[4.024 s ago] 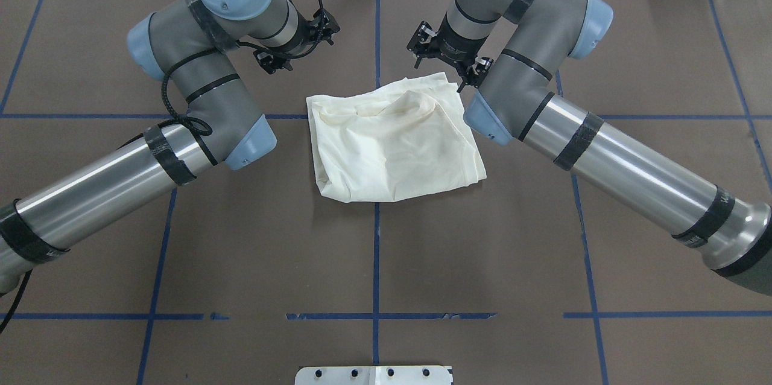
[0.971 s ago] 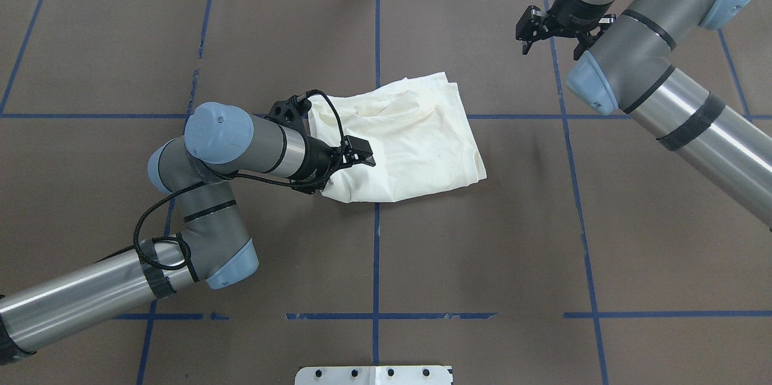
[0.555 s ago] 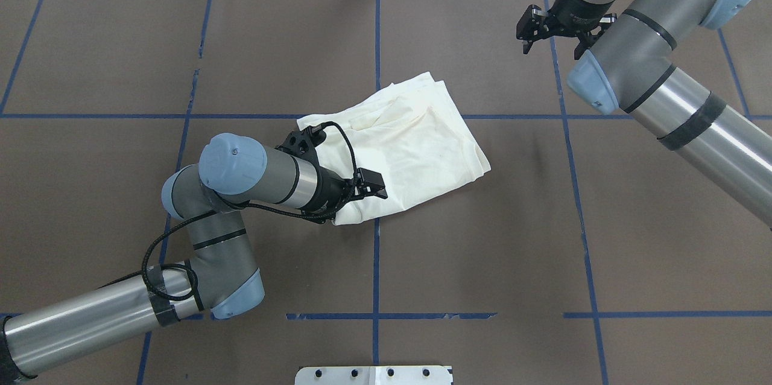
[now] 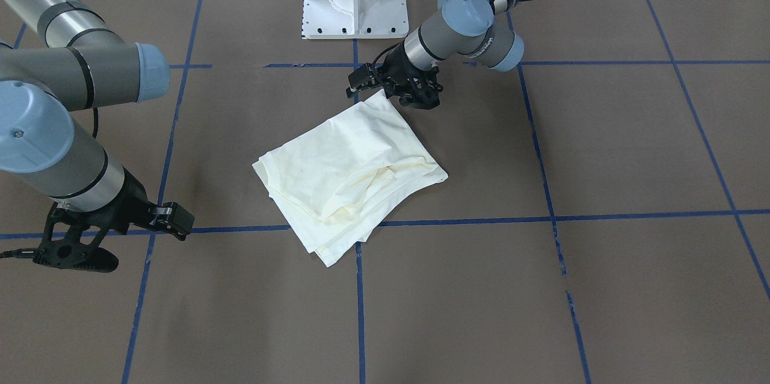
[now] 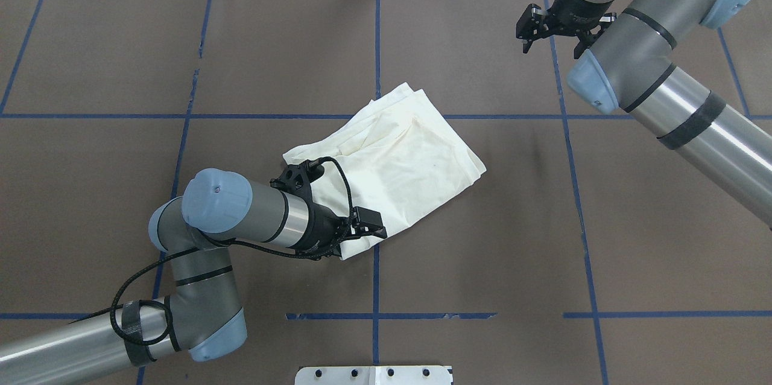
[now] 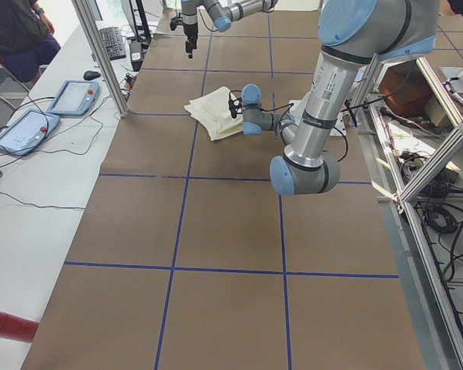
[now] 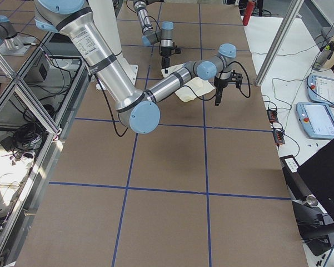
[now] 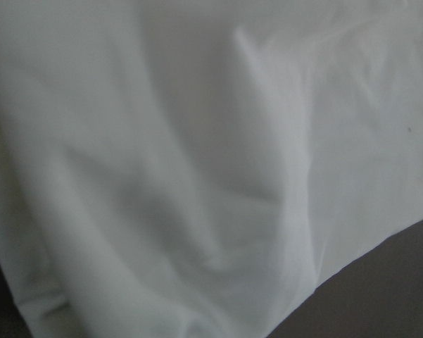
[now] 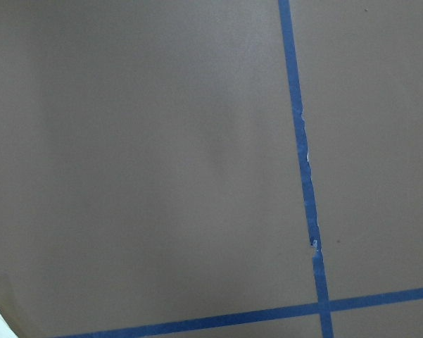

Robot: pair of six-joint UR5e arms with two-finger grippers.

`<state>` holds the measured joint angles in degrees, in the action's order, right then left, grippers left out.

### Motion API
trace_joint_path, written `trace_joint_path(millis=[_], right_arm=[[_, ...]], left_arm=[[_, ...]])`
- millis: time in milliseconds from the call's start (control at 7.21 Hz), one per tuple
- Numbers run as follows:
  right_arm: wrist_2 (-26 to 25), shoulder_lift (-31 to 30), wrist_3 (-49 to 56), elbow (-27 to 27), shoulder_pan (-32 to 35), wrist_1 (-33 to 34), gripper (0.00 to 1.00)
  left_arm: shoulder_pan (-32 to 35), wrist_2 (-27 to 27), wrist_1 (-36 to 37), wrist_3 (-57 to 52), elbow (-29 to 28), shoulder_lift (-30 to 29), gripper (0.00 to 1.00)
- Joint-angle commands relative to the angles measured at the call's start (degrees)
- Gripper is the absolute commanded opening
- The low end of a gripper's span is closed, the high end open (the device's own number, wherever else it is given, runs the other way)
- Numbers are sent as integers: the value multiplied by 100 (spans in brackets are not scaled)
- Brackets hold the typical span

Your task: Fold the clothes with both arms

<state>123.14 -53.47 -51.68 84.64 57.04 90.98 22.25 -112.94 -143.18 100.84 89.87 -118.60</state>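
Since a second ago the left arm (image 5: 241, 216) has drawn back toward the robot's base, dragging the near-left corner of the T-shirt (image 5: 404, 159) with it and swinging the folded bundle round. What lay roughly square to the blue tape lines (image 5: 376, 35) now sits as a diamond, its long axis running diagonally from the corner near the robot to the far corner up and to the right in the overhead view. It lies mid-table on the matte brown table cover (image 5: 482, 264). Its cloth is soft, cream and faintly creased, stacked in several layers with a rumpled fold along the far-left edge; no print shows. The left gripper (image 4: 378, 88) is wide open at that corner. The right gripper (image 5: 534, 35) hangs with its fingers parted above the bare cover, well apart from the shirt.
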Motion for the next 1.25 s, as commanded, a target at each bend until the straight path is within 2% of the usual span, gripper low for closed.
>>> trace_joint_path(millis=[0, 139, 278, 694, 1110], right_arm=[[9, -14, 0, 17, 9, -45, 100], [9, -23, 0, 87, 18, -45, 100], [9, -110, 0, 201, 18, -45, 100], [9, -644, 664, 675, 341, -10, 100], [0, -1444, 2401, 730, 1096, 8, 100]], left_arm=[[33, -340, 53, -38, 678, 520, 100], [242, -395, 80, -178, 855, 679, 100], [680, -717, 89, -475, 996, 872, 100], [2357, -1291, 211, -2097, 1077, 1547, 100], [4254, -1213, 2393, -5571, 1016, 1743, 100]])
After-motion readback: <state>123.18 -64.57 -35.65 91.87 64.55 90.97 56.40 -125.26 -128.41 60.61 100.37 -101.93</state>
